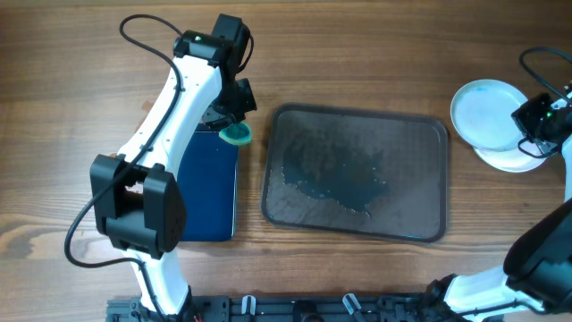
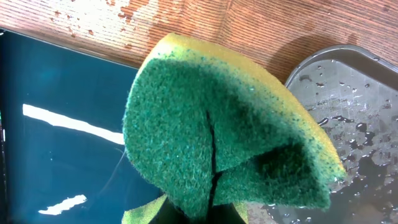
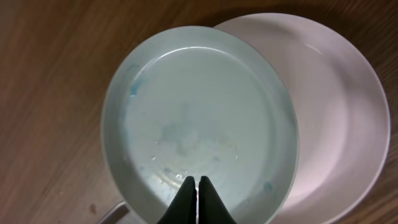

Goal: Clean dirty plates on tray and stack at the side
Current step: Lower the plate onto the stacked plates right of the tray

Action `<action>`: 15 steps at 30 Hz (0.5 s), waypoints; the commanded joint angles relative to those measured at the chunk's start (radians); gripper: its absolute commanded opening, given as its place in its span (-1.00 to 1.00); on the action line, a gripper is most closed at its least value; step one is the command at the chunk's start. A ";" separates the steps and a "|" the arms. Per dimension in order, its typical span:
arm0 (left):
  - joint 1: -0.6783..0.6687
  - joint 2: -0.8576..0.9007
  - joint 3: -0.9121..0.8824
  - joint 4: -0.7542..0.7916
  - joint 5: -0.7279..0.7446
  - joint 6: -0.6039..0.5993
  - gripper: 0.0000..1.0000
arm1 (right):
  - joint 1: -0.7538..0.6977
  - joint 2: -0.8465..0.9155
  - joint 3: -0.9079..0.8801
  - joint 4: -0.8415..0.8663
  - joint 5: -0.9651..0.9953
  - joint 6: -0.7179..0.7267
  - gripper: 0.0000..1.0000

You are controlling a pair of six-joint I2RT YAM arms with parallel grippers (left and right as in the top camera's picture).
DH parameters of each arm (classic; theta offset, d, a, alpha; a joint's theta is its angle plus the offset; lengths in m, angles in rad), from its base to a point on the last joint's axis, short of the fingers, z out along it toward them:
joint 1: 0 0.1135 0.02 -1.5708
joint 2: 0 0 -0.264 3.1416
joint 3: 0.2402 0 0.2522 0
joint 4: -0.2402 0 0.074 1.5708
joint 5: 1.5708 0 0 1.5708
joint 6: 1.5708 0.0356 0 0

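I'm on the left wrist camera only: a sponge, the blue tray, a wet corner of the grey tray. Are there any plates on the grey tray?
Observer: No. From overhead the grey tray holds only water drops.
Operator: Where are the plates, then?
Observer: On the table to the tray's right. A top plate lies off-centre on a lower plate. I can make out only two.
Operator: What is the right gripper doing?
Observer: The right gripper is shut, with its tips over the inside of the top plate near the rim. I cannot tell if they touch it.
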 commanded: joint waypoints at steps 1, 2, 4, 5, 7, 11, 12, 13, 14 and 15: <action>0.003 -0.024 0.022 0.003 0.037 0.007 -0.92 | -0.002 0.091 0.016 0.010 -0.012 -0.023 -0.91; 0.003 -0.024 0.022 0.003 0.037 0.008 -0.92 | -0.002 0.119 0.016 0.010 -0.012 -0.022 -0.91; 0.003 -0.024 0.022 0.002 0.037 0.008 -0.92 | -0.002 0.171 0.016 0.009 -0.013 -0.023 -0.91; 0.003 -0.024 0.022 0.002 0.037 0.008 -0.92 | -0.002 0.188 0.016 0.006 -0.012 -0.023 -0.91; 0.003 -0.024 0.022 0.001 0.038 0.008 -0.92 | -0.002 0.214 0.016 0.002 0.007 -0.021 -0.91; 0.003 -0.024 0.022 -0.002 0.037 0.008 -0.92 | -0.003 0.214 0.016 -0.023 0.126 0.001 -0.91; 0.003 -0.024 0.022 -0.002 0.037 0.008 -0.92 | -0.003 0.214 0.016 -0.034 0.155 0.015 -0.91; 0.003 -0.024 0.022 -0.002 0.037 0.008 -0.92 | -0.002 0.214 0.016 -0.040 0.169 0.020 -0.91; 0.003 -0.024 0.022 -0.002 0.037 0.008 -0.92 | -0.002 0.214 0.016 -0.050 0.192 0.041 -0.91; 0.003 -0.024 0.022 -0.002 0.037 0.008 -0.92 | -0.002 0.214 0.016 -0.057 0.211 0.055 -0.92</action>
